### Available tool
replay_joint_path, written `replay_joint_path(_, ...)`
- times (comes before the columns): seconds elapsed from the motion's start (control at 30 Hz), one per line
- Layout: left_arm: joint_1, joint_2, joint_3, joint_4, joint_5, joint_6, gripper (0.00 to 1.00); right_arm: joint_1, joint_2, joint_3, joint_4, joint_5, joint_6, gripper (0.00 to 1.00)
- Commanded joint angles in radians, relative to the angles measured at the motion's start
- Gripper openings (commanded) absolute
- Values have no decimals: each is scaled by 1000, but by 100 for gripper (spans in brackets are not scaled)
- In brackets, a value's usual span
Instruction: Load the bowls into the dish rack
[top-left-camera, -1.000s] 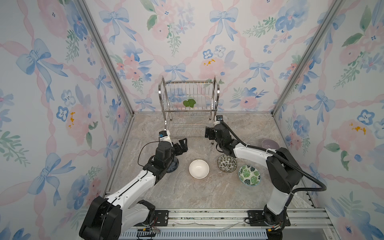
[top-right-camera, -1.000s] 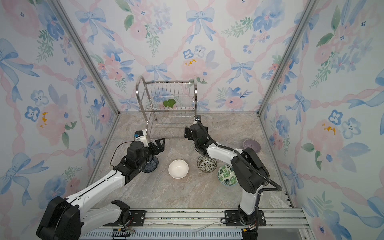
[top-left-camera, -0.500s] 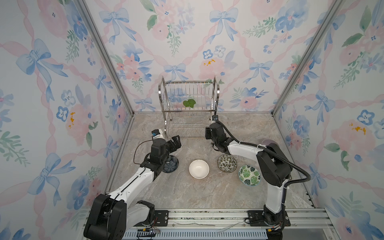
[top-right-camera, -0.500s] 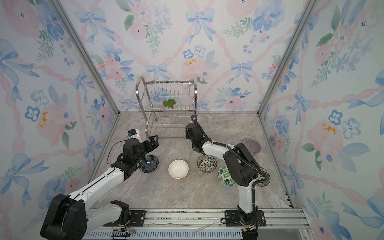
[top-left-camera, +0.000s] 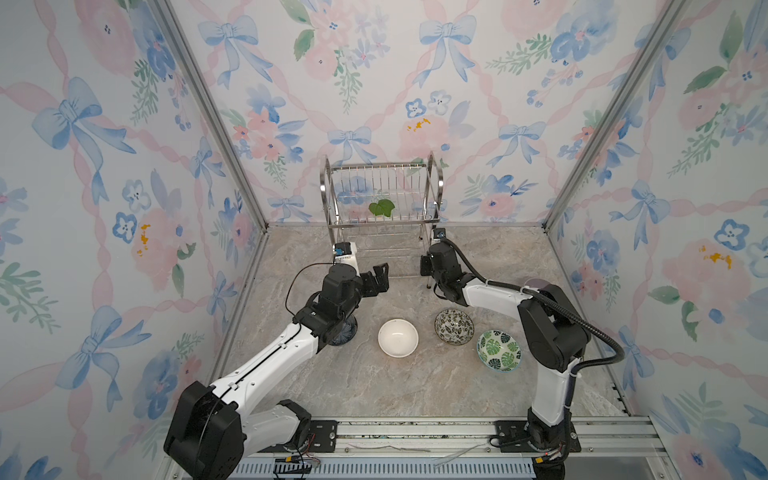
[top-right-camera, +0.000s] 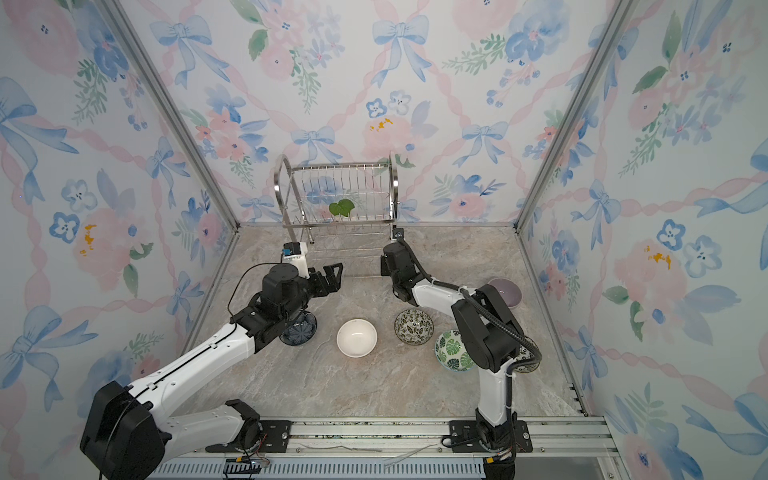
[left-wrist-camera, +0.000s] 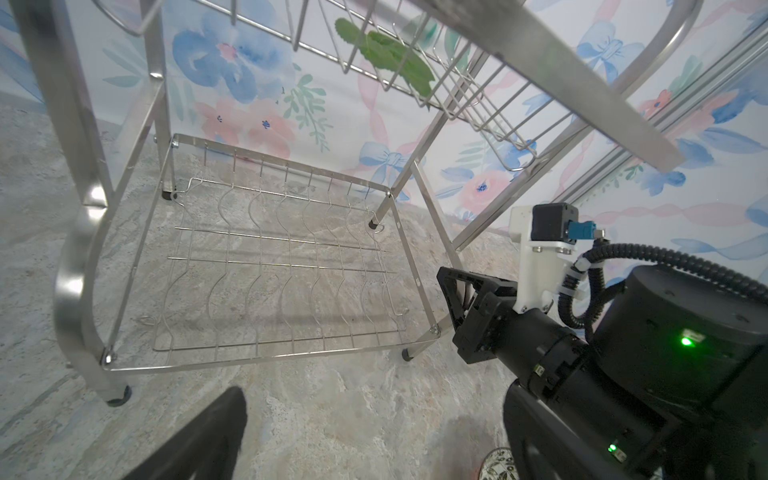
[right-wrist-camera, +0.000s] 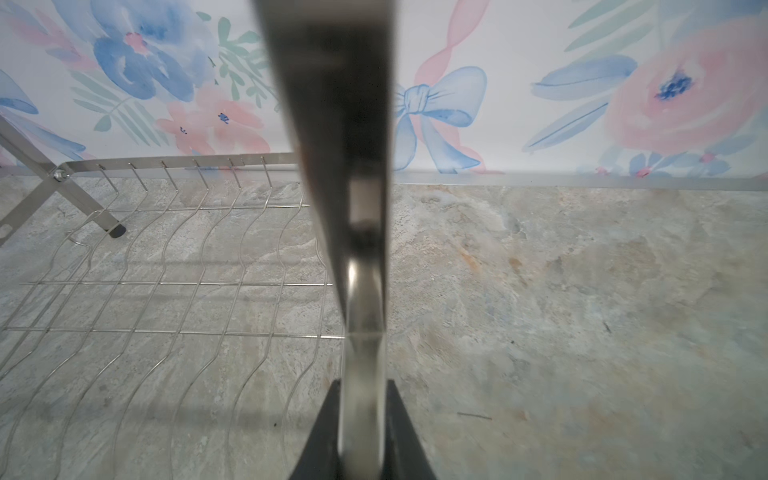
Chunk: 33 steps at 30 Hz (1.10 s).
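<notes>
Ceramic, near: white round bowl (top-left-camera: 397, 337), black-and-white floral bowl (top-left-camera: 454, 326), green leaf-print bowl (top-left-camera: 498, 350) mid-surface on grey marble-look tabletop (top-left-camera: 374, 386); dark blue bowl (top-right-camera: 301, 331) under left arm (top-right-camera: 216, 349); lilac bowl (top-right-camera: 505, 291) by right edge. None racked. Left gripper (top-left-camera: 376, 279) gapes wide, empty. Right gripper (right-wrist-camera: 360, 399) clamps a front leg of the shiny steel wire dish rack (top-left-camera: 376, 165) at the back edge. Likely shifting the rack; next, let go of it. No legible writing.

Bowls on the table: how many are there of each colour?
Dark blue bowl: 1
White bowl: 1
Black-and-white floral bowl: 1
Green leaf bowl: 1
Lilac bowl: 1
Bowl mostly hidden behind the right arm, colour unclear: 1
Total: 6
</notes>
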Motion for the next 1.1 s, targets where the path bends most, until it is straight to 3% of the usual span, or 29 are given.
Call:
replay_joint_path(0.0, -45, 2, 32, -39, -42, 85, 98, -56, -93, -67, -29, -39, -48, 12)
replay_joint_path(0.13, -96, 0, 46, -45, -95, 115, 98, -116, -155, -134, -38, -53, -50, 7)
replay_joint_path(0.47, -126, 32, 29, -50, -152, 119, 98, -213, -259, -243, -29, -63, -65, 8)
replay_joint_path(0.8, -120, -1, -14, -125, -418, 6, 98, -236, -231, -248, 42, -207, -173, 9)
replay_joint_path(0.93, -102, -5, 2, -195, -421, -25, 98, -251, -194, -237, 69, -296, -236, 9)
replay_joint_path(1.07, -92, -8, -1, -209, -414, -28, 98, -264, -180, -213, 41, -277, -227, 13)
